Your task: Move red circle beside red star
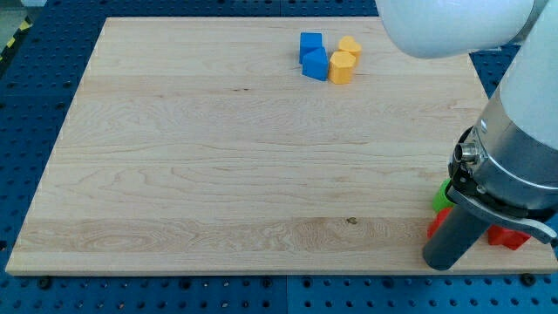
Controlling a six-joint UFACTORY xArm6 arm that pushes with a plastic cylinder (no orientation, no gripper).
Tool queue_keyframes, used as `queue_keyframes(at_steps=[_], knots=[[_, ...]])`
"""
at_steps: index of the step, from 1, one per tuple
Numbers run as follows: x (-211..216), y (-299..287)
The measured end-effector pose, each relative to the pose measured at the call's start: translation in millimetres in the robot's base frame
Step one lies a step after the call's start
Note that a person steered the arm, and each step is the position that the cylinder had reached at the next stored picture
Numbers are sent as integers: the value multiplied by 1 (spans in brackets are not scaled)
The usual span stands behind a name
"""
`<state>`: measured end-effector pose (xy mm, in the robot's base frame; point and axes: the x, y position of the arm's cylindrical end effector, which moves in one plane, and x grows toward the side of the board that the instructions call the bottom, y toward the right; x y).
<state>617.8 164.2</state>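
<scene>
My tip down on board near view's bottom right corner; bare rod, no fingers to open or close. Red circle mostly hidden behind rod, sliver showing just above-left of tip, seemingly touching rod. Red star peeks out right of rod, close by. Green block just behind. Gap between circle and star hidden: cannot tell if touching. Far off, top: blue blocks, yellow blocks clustered.

Robotics lab, wooden board on blue perforated bench
</scene>
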Motion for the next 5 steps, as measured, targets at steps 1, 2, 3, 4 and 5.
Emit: queue_keyframes(at_steps=[1,2,3,4,5], knots=[[0,5],[0,12],[0,6],[-8,-10],[-19,-9]])
